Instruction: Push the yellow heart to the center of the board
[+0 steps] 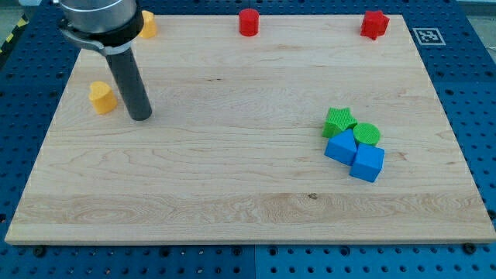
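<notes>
A yellow block, the heart as far as its shape shows, sits near the left edge of the wooden board. My tip rests on the board just to the right of it and slightly lower, with a small gap between them. A second yellow block sits at the top left, partly hidden behind the arm.
A red cylinder stands at the top middle and a red block at the top right. At the right a green star, a green cylinder, a blue block and a blue cube cluster together.
</notes>
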You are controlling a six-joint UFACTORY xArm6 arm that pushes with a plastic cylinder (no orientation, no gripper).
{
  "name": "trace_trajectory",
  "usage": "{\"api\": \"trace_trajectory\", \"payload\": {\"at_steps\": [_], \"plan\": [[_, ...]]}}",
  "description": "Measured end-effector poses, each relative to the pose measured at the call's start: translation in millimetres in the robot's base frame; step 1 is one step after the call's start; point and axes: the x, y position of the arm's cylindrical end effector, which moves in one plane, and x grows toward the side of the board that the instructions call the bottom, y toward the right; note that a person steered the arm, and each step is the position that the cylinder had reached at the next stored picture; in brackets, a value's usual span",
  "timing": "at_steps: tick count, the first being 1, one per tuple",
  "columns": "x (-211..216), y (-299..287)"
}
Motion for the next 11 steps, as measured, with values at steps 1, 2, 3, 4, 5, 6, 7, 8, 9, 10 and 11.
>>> {"api": "trace_trajectory", "payload": {"at_steps": [1, 2, 3, 4, 5, 6, 7, 8, 9, 10, 11], "plan": [[4.9, -31.4], [-0.3, -95.2], [-40.0, -121.6], [-51.3, -114.6], [-46.1, -102.8], [-41.3, -91.1], [-33.0, -87.2], [-26.8, -76.9], [-26.8, -47.2], [-26.8, -13.2], [-26.8, 19.9]]}}
